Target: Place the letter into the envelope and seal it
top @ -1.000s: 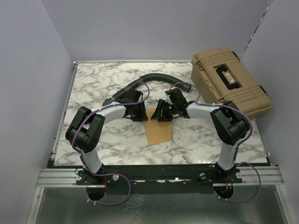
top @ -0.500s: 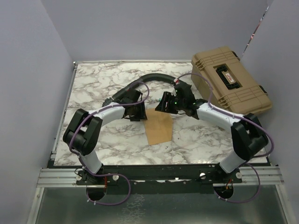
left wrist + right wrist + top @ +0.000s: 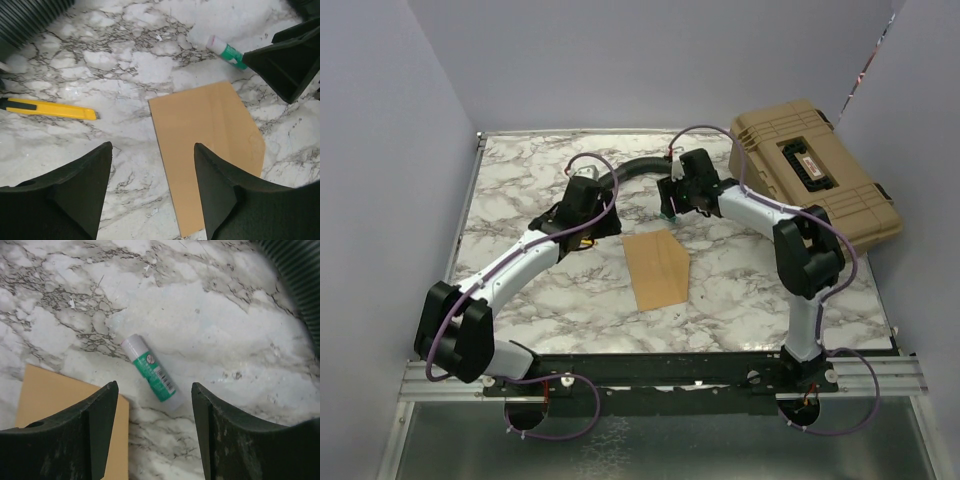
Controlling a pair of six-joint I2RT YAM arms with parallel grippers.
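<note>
The brown envelope (image 3: 657, 268) lies flat on the marble table, its right side tapering like a flap. In the left wrist view the envelope (image 3: 210, 145) reaches under the right fingertip (image 3: 215, 180). No separate letter shows; it is hidden or out of view. My left gripper (image 3: 588, 205) hovers beyond the envelope's far-left corner, open and empty (image 3: 152, 146). My right gripper (image 3: 675, 200) hangs past the envelope's far edge, open (image 3: 154, 385), above a green-and-white glue stick (image 3: 150, 375). A corner of the envelope (image 3: 50, 400) shows at the lower left of the right wrist view.
A yellow utility knife (image 3: 50, 108) lies left of the envelope. A black corrugated hose (image 3: 640, 168) curves across the table behind both grippers. A tan hard case (image 3: 815, 170) sits at the back right. The glue stick (image 3: 226, 50) lies just beyond the envelope's far edge.
Both grippers have drawn back from over the envelope toward the far side and stand wider open. The left arm has stretched out. The envelope lies uncovered on the table.
</note>
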